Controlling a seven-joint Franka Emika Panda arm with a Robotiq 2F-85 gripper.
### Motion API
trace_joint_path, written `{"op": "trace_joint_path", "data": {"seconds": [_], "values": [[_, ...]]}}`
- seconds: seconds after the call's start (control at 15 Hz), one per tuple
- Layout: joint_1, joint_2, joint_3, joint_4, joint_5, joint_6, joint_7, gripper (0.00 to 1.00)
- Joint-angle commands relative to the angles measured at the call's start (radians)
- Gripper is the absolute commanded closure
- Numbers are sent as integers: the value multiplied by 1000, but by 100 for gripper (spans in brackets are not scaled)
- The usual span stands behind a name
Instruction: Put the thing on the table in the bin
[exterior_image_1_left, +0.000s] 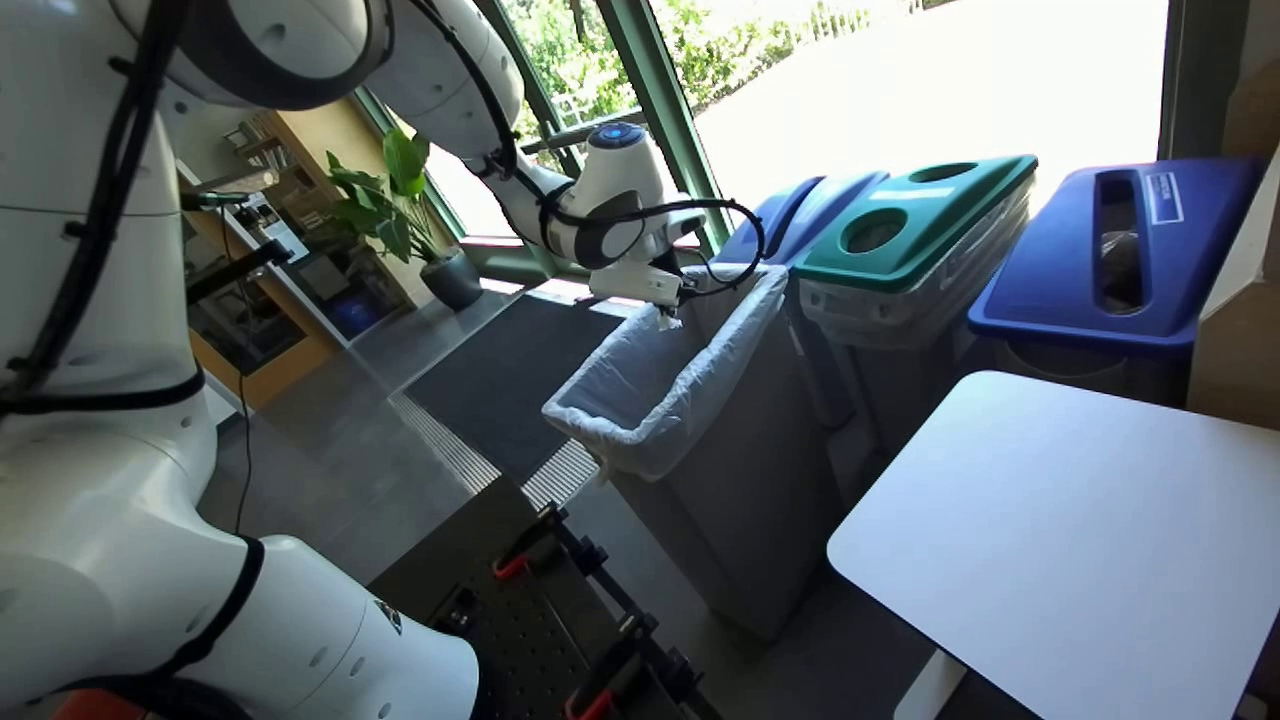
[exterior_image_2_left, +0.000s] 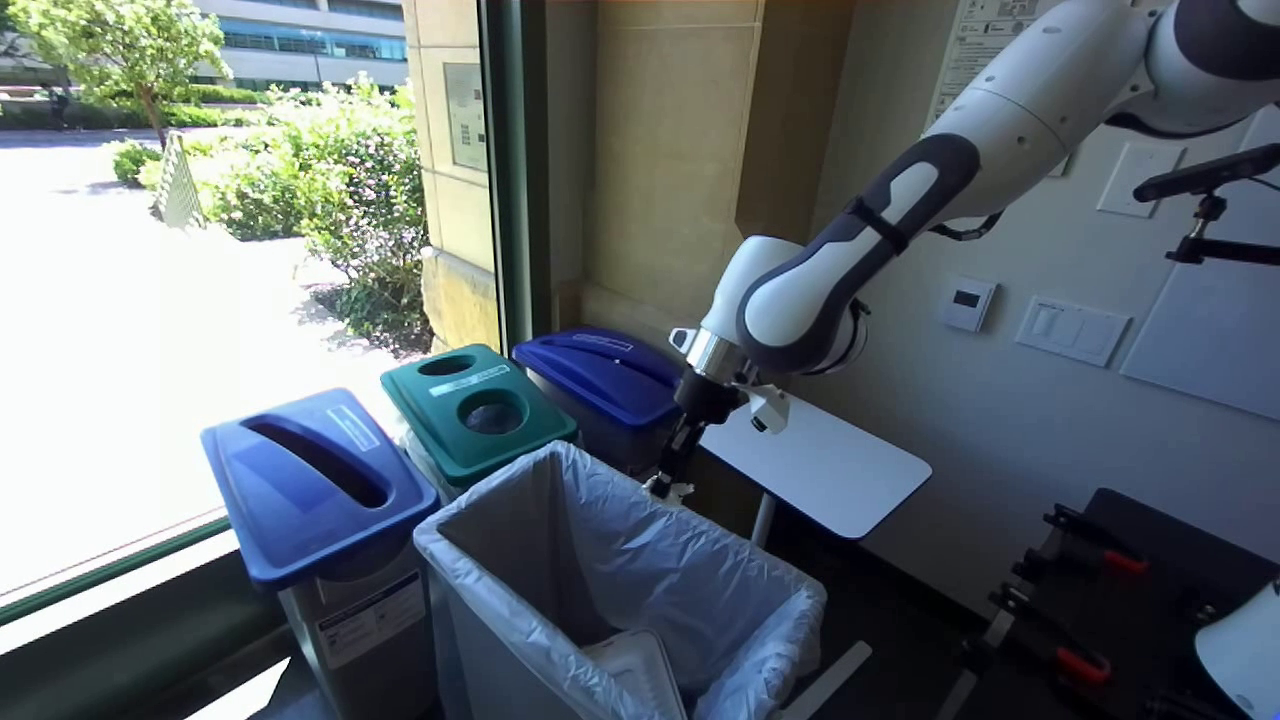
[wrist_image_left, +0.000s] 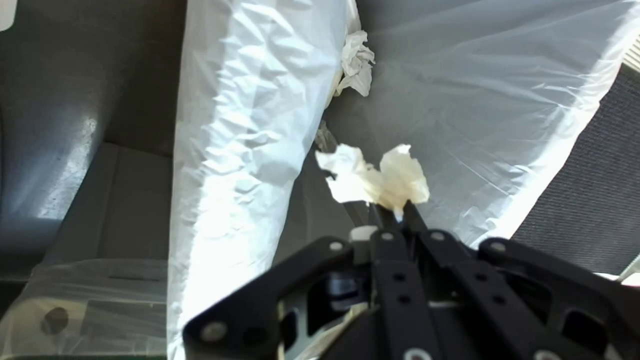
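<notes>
My fingers (wrist_image_left: 390, 250) are pinched together on the wad (wrist_image_left: 375, 185): crumpled, thin, paper-like, white going creamy toward the pinch, ragged edge fanned into two lobes. It's held over the bin (exterior_image_1_left: 735, 510), near one long side of the rim; shows small in both exterior views. Can't tell if it touches the liner (wrist_image_left: 245, 150): whitish, translucent, wrinkled, folded over the rim. Bin itself gray. Down inside, a second crumpled piece (wrist_image_left: 357, 65), white, by the liner, plus a pale flat item (exterior_image_2_left: 635, 665), partly out of view.

Near the bin: dark mat (exterior_image_1_left: 500, 380) on the floor; white table (exterior_image_1_left: 1080, 540), smooth top, rounded corners. Two blue lids (exterior_image_1_left: 1050, 270) with slots, green lid (exterior_image_1_left: 935, 225) with round holes; labels (exterior_image_2_left: 352, 427) on them, print too small to read. Same for the sheet (exterior_image_2_left: 375, 615) below a blue lid and the poster (exterior_image_2_left: 975, 45) high on the wall (exterior_image_2_left: 1050, 400). Farther: plant (exterior_image_1_left: 405, 165), potted; green window frame (exterior_image_1_left: 665, 110). Outside: shrubs (exterior_image_2_left: 370, 200), panel (exterior_image_2_left: 465, 115) on a stone pillar (exterior_image_2_left: 450, 40), writing unreadable.
</notes>
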Motion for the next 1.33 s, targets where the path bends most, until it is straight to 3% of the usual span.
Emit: {"op": "trace_joint_path", "data": {"seconds": [0.0,0.07,0.13,0.2,0.47,0.8,1.27], "values": [[35,10,2,36,-18,30,0,99],[52,9,-8,46,-31,18,2,99],[77,3,-26,51,-47,4,11,69],[95,0,-37,55,-63,3,15,68],[136,0,-60,72,-101,1,13,39],[119,1,-40,77,-97,7,-3,2],[-53,-12,123,61,-70,-46,-153,0]]}}
